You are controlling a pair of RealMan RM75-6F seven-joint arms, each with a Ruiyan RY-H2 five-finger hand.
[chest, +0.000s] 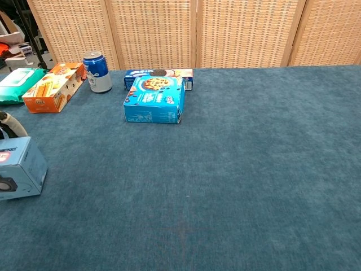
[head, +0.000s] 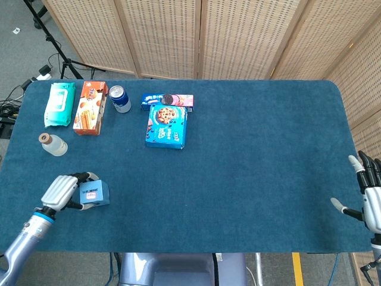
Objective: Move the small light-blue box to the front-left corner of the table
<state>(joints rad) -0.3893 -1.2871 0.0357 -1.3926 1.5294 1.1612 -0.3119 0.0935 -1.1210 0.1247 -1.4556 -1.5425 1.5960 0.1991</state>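
At the lower left of the head view the left hand (head: 61, 191) has its fingers wrapped around the box (head: 95, 193), so the grasp looks made, and next comes carrying it to the near-left table (head: 250, 155) corner, while the right hand (head: 370, 201) hangs open at lower right.

Left hand (head: 64, 192) curled, right hand (head: 370, 202) spread.

Bright even light, soft faint shadows, sharp focus, no glare.
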